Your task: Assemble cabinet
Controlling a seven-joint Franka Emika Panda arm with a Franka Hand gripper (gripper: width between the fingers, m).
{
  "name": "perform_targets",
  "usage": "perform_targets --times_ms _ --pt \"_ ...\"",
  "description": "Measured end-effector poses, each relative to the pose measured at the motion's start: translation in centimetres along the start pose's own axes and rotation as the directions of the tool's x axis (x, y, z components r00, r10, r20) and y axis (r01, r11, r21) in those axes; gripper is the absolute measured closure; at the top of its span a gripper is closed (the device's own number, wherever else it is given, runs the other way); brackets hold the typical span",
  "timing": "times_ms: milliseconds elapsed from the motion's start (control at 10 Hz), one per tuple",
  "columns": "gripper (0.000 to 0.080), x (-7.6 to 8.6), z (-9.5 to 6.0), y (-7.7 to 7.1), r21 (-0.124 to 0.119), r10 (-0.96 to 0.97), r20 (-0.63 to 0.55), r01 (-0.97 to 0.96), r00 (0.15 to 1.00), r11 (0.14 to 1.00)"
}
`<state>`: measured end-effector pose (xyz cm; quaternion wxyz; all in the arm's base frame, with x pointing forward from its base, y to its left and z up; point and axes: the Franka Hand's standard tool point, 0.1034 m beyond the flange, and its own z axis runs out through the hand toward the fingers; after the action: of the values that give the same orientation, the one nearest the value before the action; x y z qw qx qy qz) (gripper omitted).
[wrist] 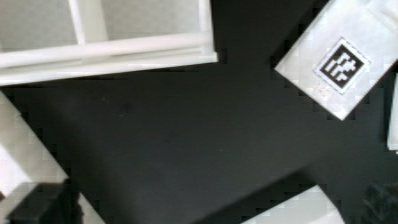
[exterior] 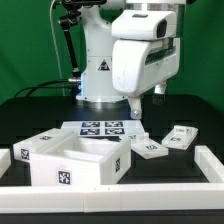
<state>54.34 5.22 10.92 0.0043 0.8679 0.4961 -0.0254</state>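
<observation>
While it hangs over the tabletop [exterior: 165, 125], end effector [exterior: 135, 106]: fully open
Cabinet box [exterior: 90, 170]: open-topped, standing apart from it

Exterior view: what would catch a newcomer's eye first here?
The large white robot arm fills the top middle, its gripper hanging near the marker board. At the exterior view's left front sits the open boxy cabinet body; on the exterior view's right lie the near panel and the far panel, both tagged.
</observation>
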Motion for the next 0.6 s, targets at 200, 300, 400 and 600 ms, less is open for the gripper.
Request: perform_targets --times_ms 200,300,400,600 --pt "0.0003 0.00 0.00 0.00 0.000 0.000 0.000 0.000 1.000 1.000" --pt "0.0003 0.00 0.02 -0.01 0.001 0.000 0.000 0.000 1.000 1.000" --pt "0.0003 -0.01 0.06 -0.02 0.001 0.001 0.000 -0.001 1.000 1.000" --pt "0.0003 -0.82 0.74 -0.42 0.004 -0.043 -0.001 0.043 0.999 0.999"
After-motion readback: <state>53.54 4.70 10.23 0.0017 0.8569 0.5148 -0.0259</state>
